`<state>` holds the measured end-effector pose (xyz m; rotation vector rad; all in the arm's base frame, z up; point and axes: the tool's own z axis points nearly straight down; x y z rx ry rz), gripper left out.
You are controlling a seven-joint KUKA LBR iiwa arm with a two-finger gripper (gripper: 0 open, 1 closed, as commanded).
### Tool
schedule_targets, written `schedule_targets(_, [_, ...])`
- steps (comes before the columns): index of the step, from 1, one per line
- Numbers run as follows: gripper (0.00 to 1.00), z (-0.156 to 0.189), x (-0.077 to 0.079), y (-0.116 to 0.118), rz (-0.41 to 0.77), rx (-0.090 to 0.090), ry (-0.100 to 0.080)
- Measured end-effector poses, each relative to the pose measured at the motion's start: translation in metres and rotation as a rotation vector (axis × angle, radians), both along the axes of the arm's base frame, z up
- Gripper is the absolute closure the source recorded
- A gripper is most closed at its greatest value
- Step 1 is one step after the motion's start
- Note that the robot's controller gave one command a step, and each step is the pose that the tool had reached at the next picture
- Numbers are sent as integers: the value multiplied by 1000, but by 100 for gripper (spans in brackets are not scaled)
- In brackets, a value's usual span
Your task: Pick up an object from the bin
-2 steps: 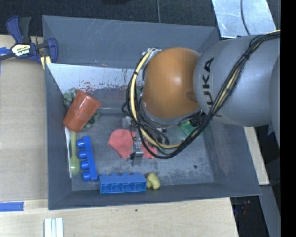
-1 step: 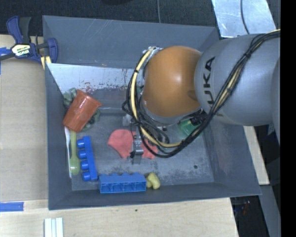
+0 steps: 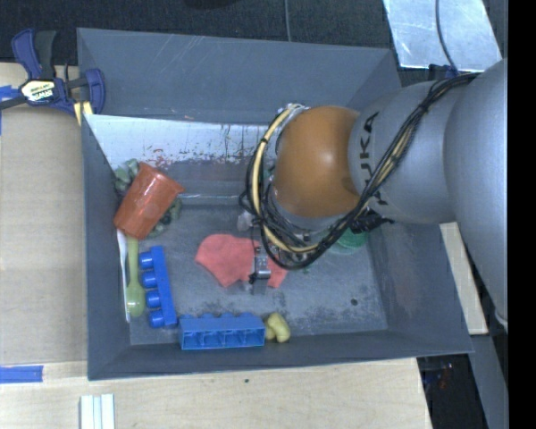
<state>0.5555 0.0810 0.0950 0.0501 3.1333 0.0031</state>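
Grey metal bin (image 3: 339,298), floor scuffed, contents loose and mostly along its left and front walls.

1. The gripper (image 3: 261,277) is down at the centre of the bin floor, pointing straight down. Whether the jaws stand apart or together cannot be told; the wrist hides them.
2. The gripper tip sits at the right edge of a flat pink piece (image 3: 223,257) of irregular outline, which lies on the floor at the centre. A small part of the same pink shows just right of the tip. Contact cannot be confirmed.
3. Above the tip, the orange cover (image 3: 313,164) and looped cables (image 3: 266,213) of the wrist overhang the centre of the bin. The silver arm (image 3: 429,159) crosses the right wall.
4. A green item (image 3: 355,236) lies on the floor toward the right wall, mostly hidden under the wrist.
5. A long blue studded brick (image 3: 221,333) lies along the front wall, with a small yellow item (image 3: 278,328) touching its right end.
6. A second blue studded block (image 3: 156,286) lies parallel to the left wall, with a yellow-green knobbed item (image 3: 134,284) between it and that wall.
7. An orange cup (image 3: 147,202) lies tilted in the rear left corner, with a grey-green item (image 3: 125,177) partly hidden behind it.
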Motion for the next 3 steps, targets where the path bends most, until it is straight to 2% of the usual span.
schedule_targets(1, [0,-24,20,-21,-103,5,-10])
schedule_targets(2, [0,-26,8,-14,-29,0,-1])
schedule_targets(3, [0,-24,15,-18,-67,3,-10])
